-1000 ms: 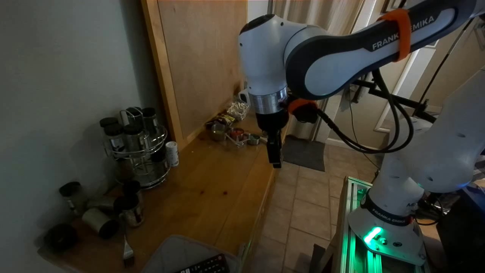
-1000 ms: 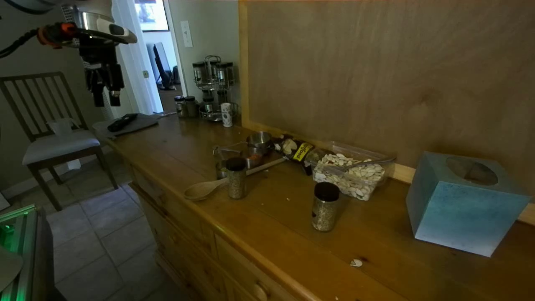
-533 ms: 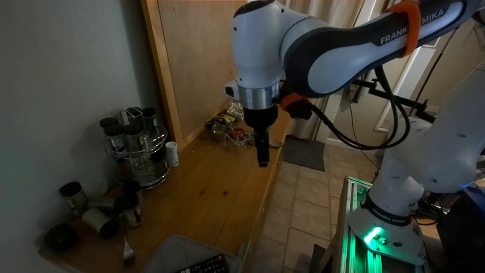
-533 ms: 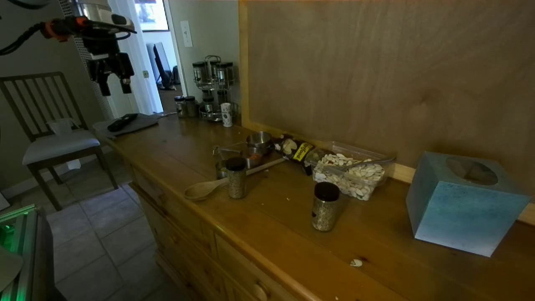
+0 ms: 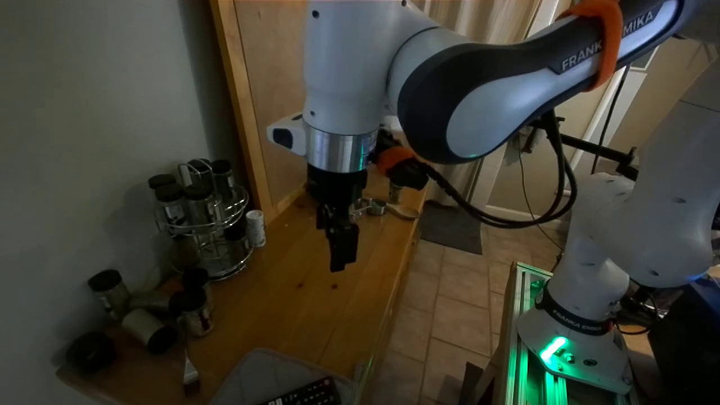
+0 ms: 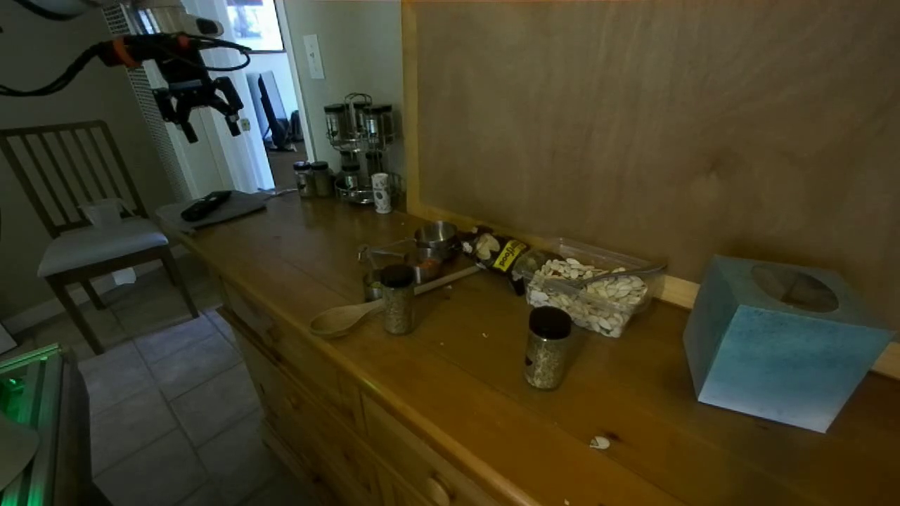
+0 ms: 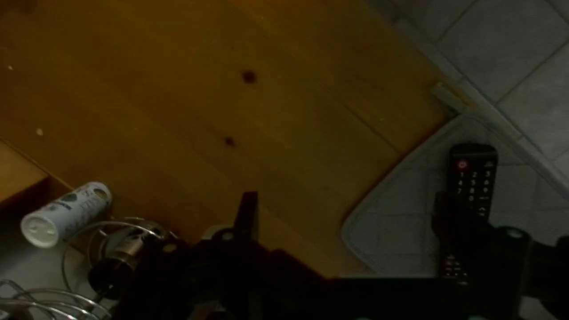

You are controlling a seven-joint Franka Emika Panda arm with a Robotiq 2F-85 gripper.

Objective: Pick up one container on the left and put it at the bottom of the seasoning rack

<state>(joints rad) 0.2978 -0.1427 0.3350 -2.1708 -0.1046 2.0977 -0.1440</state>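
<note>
The wire seasoning rack (image 5: 206, 227) stands against the wall with dark-lidded jars on both tiers; it also shows in an exterior view (image 6: 362, 146) and its wires at the wrist view's lower left (image 7: 66, 293). Several loose containers lie or stand beside it: an upright jar (image 5: 198, 318), a toppled jar (image 5: 142, 327) and a jar against the wall (image 5: 112, 298). Two of these jars show left of the rack in an exterior view (image 6: 321, 181). My gripper (image 6: 212, 135) is open and empty above the wooden top, right of the rack in an exterior view (image 5: 342, 265); its spread fingers show in the wrist view (image 7: 345, 195).
A white shaker (image 5: 256, 228) stands close beside the rack. A fork (image 5: 190, 371) and a remote (image 7: 473, 178) on a grey mat (image 7: 395, 222) lie near the loose jars. Measuring cups (image 6: 436, 239), two jars (image 6: 399, 302), a seed tub (image 6: 598, 295) and a tissue box (image 6: 780, 351) stand farther along.
My arm has moved across the wooden top toward the rack and loose jars. The gripper has turned about its upright axis. The fingers have stayed wide apart. The jars have not moved.
</note>
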